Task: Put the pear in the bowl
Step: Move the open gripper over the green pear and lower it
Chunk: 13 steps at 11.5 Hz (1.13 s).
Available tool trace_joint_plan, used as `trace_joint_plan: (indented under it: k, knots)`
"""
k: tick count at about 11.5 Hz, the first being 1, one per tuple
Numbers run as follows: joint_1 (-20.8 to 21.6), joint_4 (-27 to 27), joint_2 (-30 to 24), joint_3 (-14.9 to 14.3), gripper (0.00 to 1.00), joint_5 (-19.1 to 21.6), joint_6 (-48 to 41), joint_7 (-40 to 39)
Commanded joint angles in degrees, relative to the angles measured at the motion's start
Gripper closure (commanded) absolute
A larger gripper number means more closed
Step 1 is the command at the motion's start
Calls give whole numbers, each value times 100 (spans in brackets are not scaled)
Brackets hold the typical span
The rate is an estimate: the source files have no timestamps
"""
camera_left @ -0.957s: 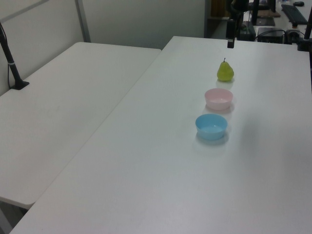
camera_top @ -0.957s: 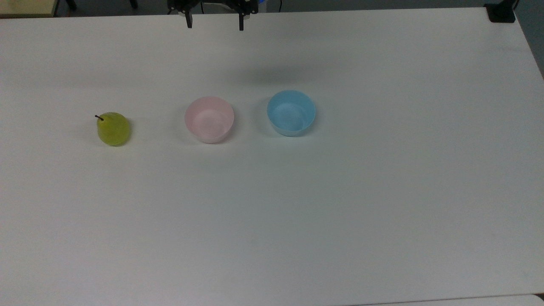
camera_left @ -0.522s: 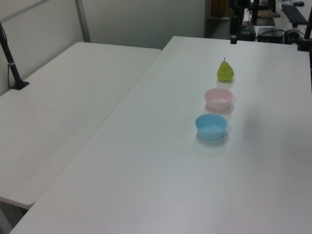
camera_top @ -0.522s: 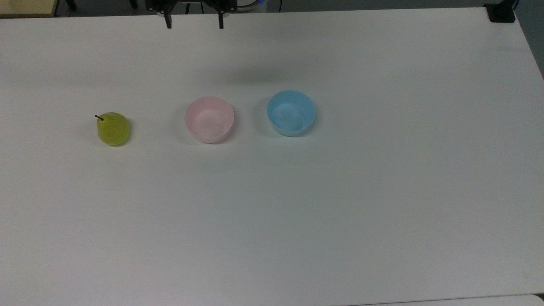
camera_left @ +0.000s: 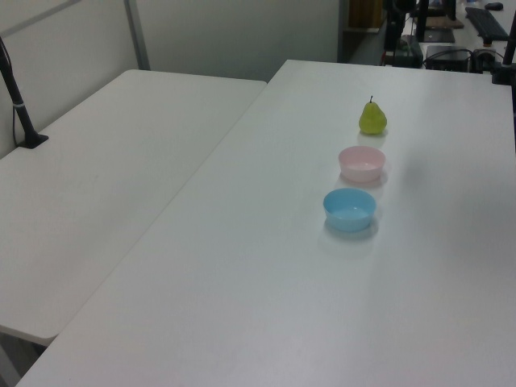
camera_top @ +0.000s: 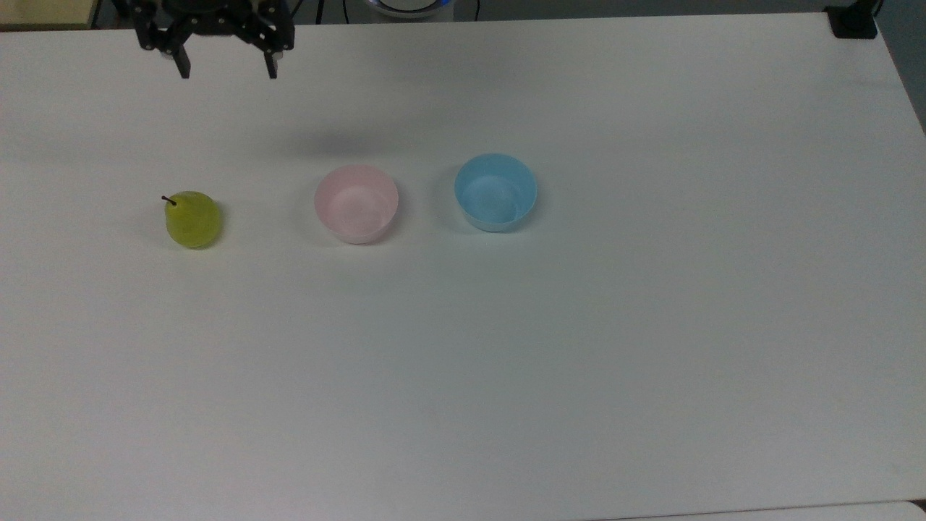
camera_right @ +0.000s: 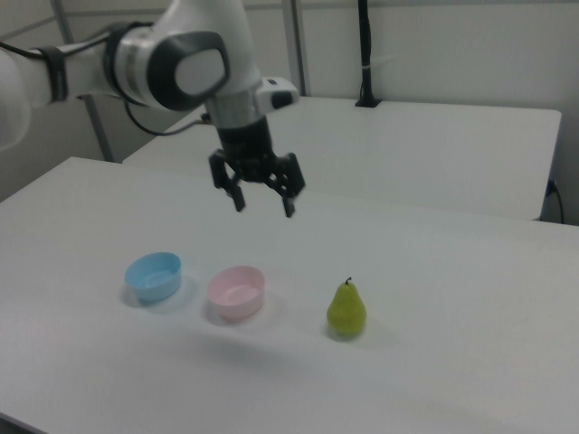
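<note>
The yellow-green pear (camera_top: 192, 219) with a dark stem stands upright on the white table (camera_top: 579, 347), also seen as the pear (camera_left: 372, 118) and the pear (camera_right: 346, 309). The pale pink bowl (camera_top: 356, 203) sits to its right in the top view, seen too as the bowl (camera_left: 361, 164) and the bowl (camera_right: 236, 292). My gripper (camera_top: 226, 73) hangs open and empty well above the table, near the far edge in the top view, above and slightly right of the pear. In the right view the gripper (camera_right: 263, 206) is up and to the left of the pear.
A light blue bowl (camera_top: 495, 192) of the same size stands right of the pink one in the top view. A second white table (camera_left: 105, 169) adjoins on the left view's left. A black clamp (camera_top: 854, 22) sits at the far right corner.
My gripper has moved to the top view's left along the far edge, from above the bowls to nearly above the pear, and come slightly lower. Pear and bowls have not moved.
</note>
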Motion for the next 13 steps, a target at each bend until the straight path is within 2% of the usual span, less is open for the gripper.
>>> trace_joint_plan:
  k: [1,4,6,11,13]
  knots:
    - [-488,24,660,-2,0,82,747,-535]
    - [-744,15,1303,-2,0,20,1460,-843]
    - [-832,7,1567,-11,0,-190,1637,-940]
    - [-823,-11,2121,-11,0,-270,2270,-932]
    - [-806,-28,2227,-11,10,-322,2367,-932]
